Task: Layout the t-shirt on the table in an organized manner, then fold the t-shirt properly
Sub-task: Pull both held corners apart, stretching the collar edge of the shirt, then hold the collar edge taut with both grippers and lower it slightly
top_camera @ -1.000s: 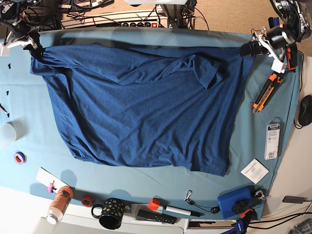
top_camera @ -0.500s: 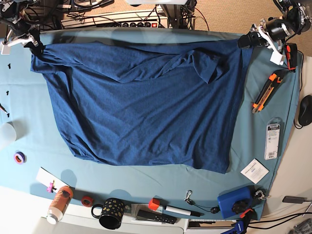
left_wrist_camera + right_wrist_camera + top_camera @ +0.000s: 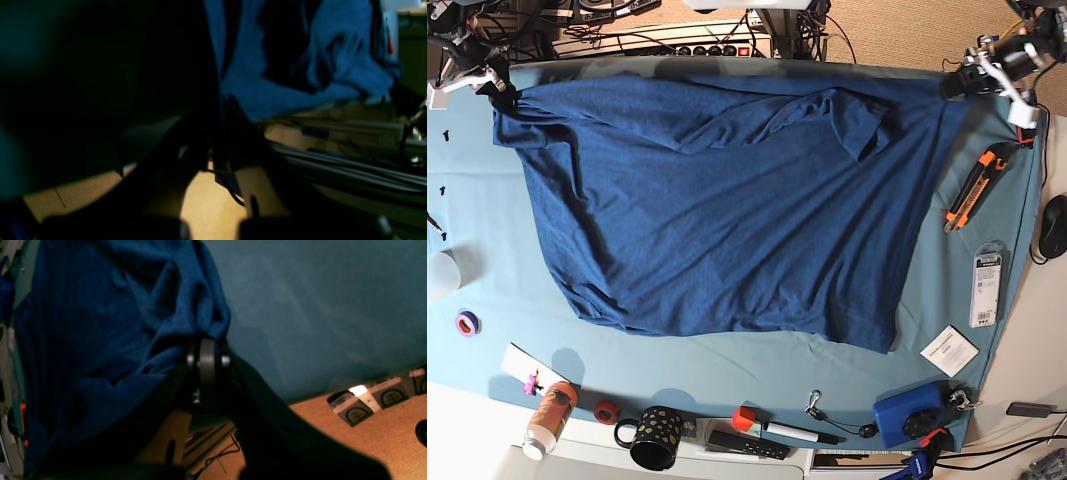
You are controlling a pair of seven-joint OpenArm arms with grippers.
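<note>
Base view: t-shirt (image 3: 727, 200) spread on worktop (image 3: 487, 260), long axis 9-to-3 along far edge. Right pincer (image 3: 499, 92) pinching 10 o'clock corner, left pincer (image 3: 954, 86) pinching 2 o'clock corner. Fabric lies toward 6 from both; folded-over flap nearer left pincer.

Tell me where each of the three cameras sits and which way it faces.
Base: overhead, looking down at the t-shirt on the table; left gripper and right gripper pinch its far corners.
Left wrist: on the left arm, facing along dark shut fingers into shirt fabric.
Right wrist: likewise, right gripper on bunched fabric.
Shared: the t-shirt.
</note>
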